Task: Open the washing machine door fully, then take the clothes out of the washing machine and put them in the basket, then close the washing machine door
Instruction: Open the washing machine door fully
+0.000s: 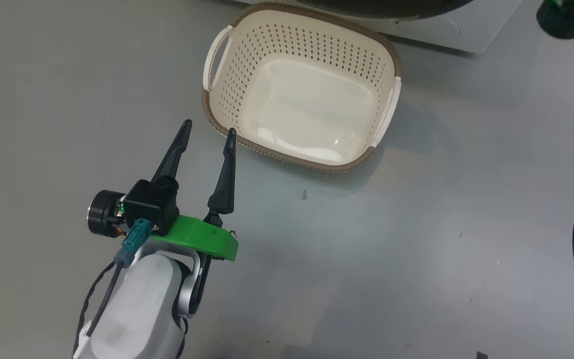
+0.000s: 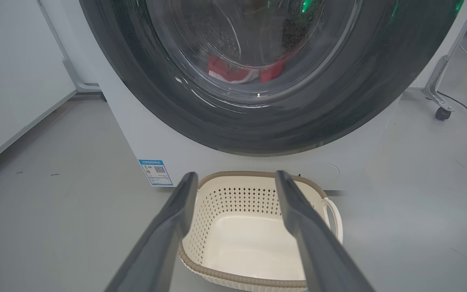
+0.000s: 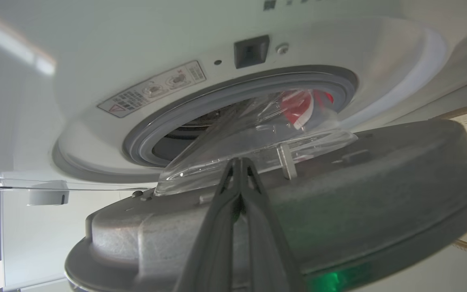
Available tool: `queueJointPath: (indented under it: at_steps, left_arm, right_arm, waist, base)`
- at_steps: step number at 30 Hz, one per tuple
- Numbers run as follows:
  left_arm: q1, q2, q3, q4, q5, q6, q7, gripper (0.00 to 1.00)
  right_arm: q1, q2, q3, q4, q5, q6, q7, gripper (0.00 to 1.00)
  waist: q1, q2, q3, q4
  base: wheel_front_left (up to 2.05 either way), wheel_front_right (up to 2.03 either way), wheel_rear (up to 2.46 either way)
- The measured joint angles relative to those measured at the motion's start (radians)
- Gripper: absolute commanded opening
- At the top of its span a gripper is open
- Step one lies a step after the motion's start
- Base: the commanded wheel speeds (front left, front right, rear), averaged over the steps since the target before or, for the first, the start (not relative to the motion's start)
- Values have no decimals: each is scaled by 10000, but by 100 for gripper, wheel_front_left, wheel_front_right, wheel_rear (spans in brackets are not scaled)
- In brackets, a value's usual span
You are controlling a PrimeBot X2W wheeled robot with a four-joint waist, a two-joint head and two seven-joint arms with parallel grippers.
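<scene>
Our left gripper [image 1: 209, 126] hangs wide apart beside the basket [image 1: 292, 50], holding nothing. We see the washing machine [image 2: 136, 134], its door [image 2: 168, 105] partly open, red clothes [image 2: 226, 69] inside. The basket on the floor [image 1: 416, 249] before it shows a bare bottom. Our right gripper [image 3: 237, 162], fingers together, points at the door's inner side.

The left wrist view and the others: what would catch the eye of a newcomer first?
The big round washing machine door with its glossy black rim dominates the left wrist view, and the red clothes show through its glass. In the head view, the empty cream basket stands on the grey floor, with the open left pincer beside its near rim.
</scene>
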Motion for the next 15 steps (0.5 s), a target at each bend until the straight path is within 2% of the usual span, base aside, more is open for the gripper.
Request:
queueJointPath:
  at_steps: [15]
  left_arm:
    - [459,4,67,305,247,0,0,100]
  right_arm:
    - [761,205,174,384,144,86,347,0]
  waist:
    - [0,0,-1081,-429]
  base:
    - [0,0,0]
